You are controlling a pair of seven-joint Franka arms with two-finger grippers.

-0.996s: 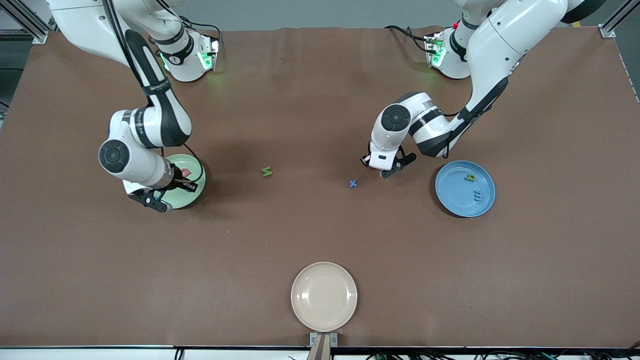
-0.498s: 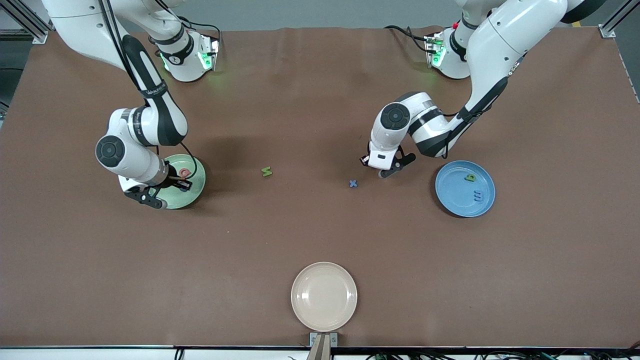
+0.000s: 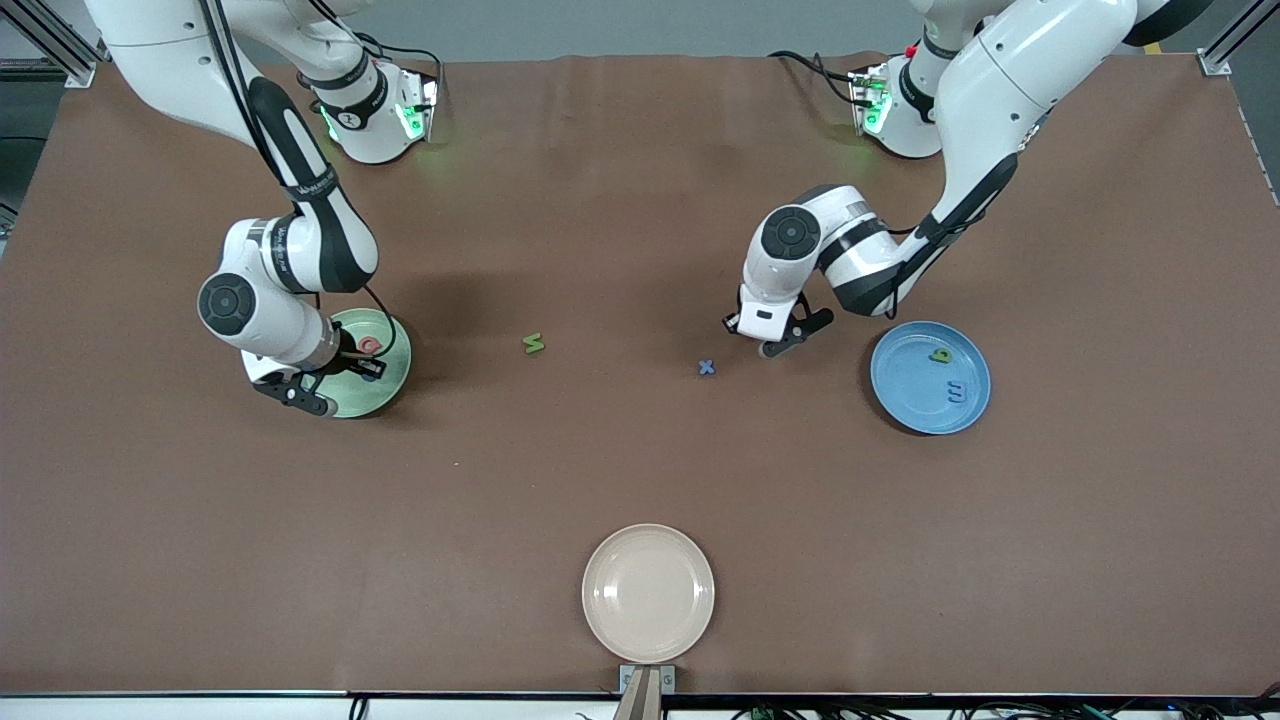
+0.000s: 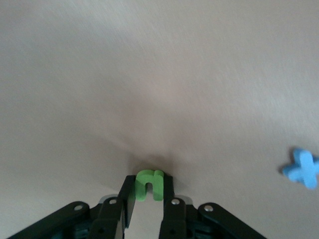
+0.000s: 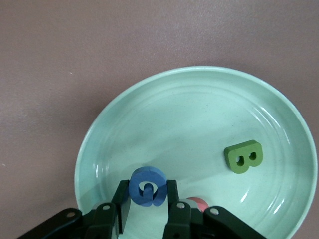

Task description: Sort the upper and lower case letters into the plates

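Take the blue x (image 3: pixel 707 367) lying on the brown table (image 3: pixel 640 470) as the landmark. The left gripper (image 3: pixel 768 335) is down at the table just beside it, toward the blue plate (image 3: pixel 905 395). Only the left wrist view shows what the front view hides: the jaws are clamped on a small green n (image 4: pixel 149 184), with the x off to one side. The blue plate (toward the left arm's end from the x) holds a small green letter (image 3: pixel 940 354) and a blue m (image 3: pixel 957 392). A green N (image 3: pixel 534 343) lies toward the right arm's end from the x. Farther that way, the right gripper (image 3: pixel 357 366) is over the pale green plate (image 3: pixel 385 395). The right wrist view shows its jaws closed on a blue G (image 5: pixel 147 185), with a green B (image 5: pixel 243 156) in the plate and a pink letter (image 5: pixel 198 202) half hidden. A cream plate (image 3: pixel 648 592) sits nearer the front camera than the x.
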